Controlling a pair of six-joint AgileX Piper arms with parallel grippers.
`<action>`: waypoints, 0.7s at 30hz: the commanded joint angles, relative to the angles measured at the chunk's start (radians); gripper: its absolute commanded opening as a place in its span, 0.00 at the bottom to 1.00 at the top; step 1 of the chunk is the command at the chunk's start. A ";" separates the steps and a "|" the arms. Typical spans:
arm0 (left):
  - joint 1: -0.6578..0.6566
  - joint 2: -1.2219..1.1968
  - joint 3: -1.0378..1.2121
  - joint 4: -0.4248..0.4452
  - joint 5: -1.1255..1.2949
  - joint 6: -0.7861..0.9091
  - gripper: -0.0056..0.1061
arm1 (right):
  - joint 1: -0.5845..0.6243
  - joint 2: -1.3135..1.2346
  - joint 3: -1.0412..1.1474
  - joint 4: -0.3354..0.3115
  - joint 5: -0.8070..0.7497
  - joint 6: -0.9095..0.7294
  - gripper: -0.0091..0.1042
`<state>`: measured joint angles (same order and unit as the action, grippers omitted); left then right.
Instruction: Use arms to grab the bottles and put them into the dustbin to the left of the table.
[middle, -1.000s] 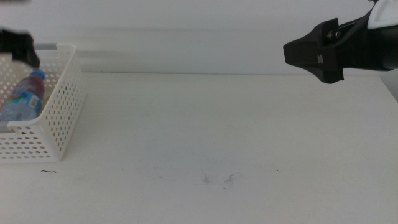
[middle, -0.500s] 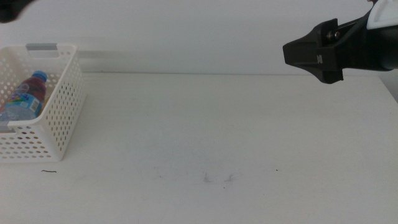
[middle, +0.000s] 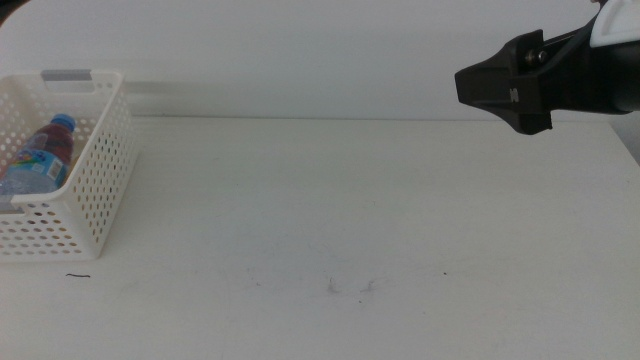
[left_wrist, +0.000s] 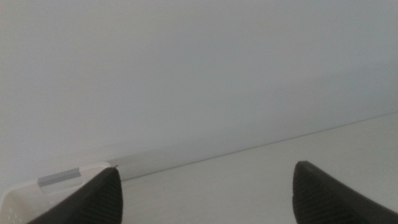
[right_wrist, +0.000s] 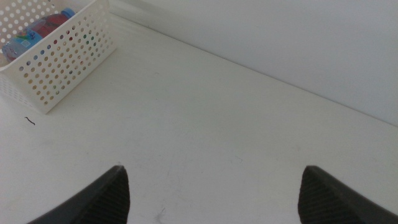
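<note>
The white perforated dustbin (middle: 90, 190) stands at the table's left edge with a grey handle strip on its far rim. A blue-capped bottle (middle: 45, 155) with a red and blue label lies inside it. It also shows in the right wrist view (right_wrist: 38, 28) through the dustbin's wall (right_wrist: 62, 62). No bottle is on the table (middle: 350, 200). My right gripper (middle: 472, 85) hangs high over the table's right side, open and empty (right_wrist: 215, 168). My left gripper (left_wrist: 206, 168) is open and empty, raised near the dustbin (left_wrist: 59, 178); only a dark sliver of it shows in the middle view's top left corner.
Faint dark scuff marks (middle: 350, 287) lie on the tabletop near the front, and a short dark mark (middle: 78, 276) lies just in front of the dustbin. A white wall runs behind the table.
My left gripper, which was over the dustbin's far left a second ago, has risen out of the middle view. The bottle stays in the dustbin. The right arm has not moved.
</note>
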<state>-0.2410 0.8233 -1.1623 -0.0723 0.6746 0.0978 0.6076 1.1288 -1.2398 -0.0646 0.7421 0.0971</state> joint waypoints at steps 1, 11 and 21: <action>-0.007 -0.005 0.003 0.007 -0.016 -0.013 0.89 | 0.000 -0.005 0.002 -0.003 -0.006 -0.004 0.86; 0.038 -0.076 0.177 -0.010 -0.085 -0.013 0.89 | -0.041 -0.068 0.115 0.052 -0.009 -0.004 0.86; 0.193 -0.455 0.710 -0.012 -0.276 -0.013 0.89 | -0.360 -0.434 0.682 0.073 -0.524 -0.004 0.86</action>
<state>-0.0599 0.4163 -0.5134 -0.0781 0.4257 0.0978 0.2868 0.7596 -0.6288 0.0000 0.3075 0.0971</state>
